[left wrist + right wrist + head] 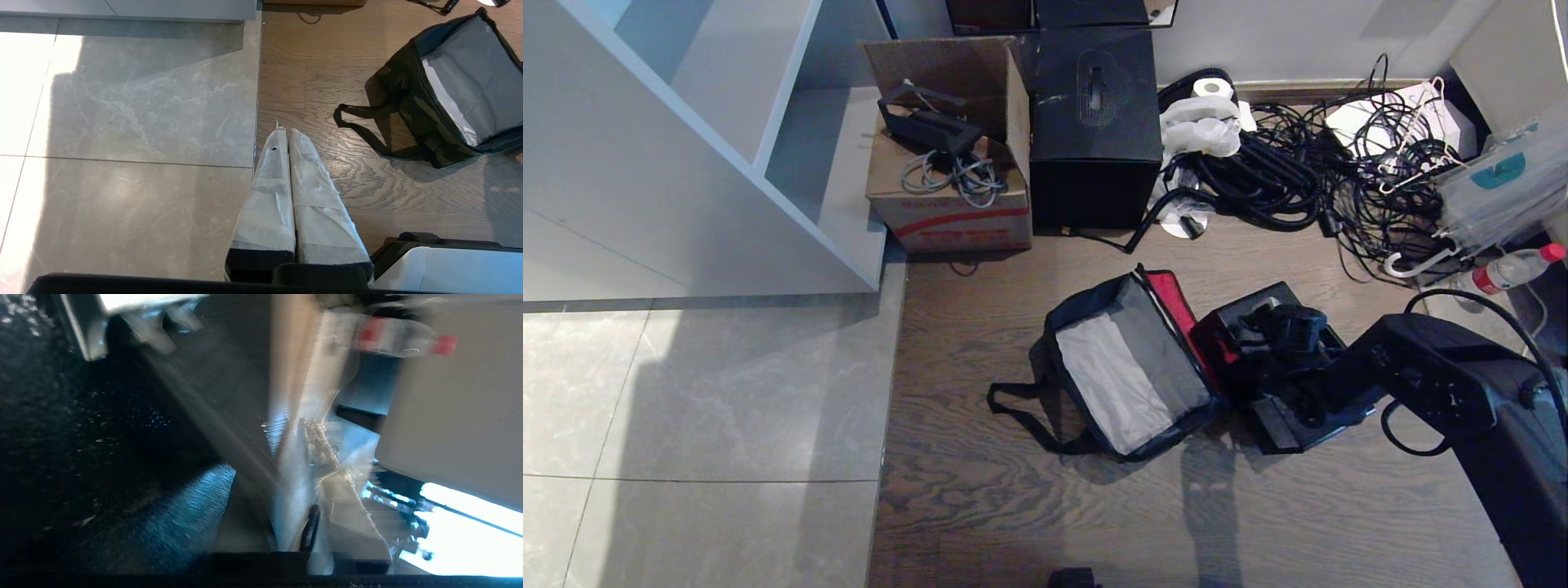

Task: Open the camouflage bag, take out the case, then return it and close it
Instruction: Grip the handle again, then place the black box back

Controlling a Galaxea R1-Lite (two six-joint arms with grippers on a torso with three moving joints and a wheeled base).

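Your camouflage bag (pixel 1131 371) is lying unzipped and empty on the wood floor, near its edge with the tiles, and the black case (pixel 1278 367) is sitting just beside it. Your right gripper (pixel 304 477) is working at the case with its fingers together; whether they are clamping anything I cannot tell. You are probably starting the return step, which needs a firm grip and a lift into the bag's mouth. Your left gripper (pixel 289 141) is hanging parked, fingers together.

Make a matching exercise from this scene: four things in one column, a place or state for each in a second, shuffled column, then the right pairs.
Things:
1. camouflage bag
2. cardboard carton
3. plastic bottle
4. black box

Places or states:
A. holds grey cables
B. lying by the tangled cords, red cap
C. open on the wood floor, pale lining showing
D. closed, between the carton and the cords

Pairs: 1-C, 2-A, 3-B, 4-D
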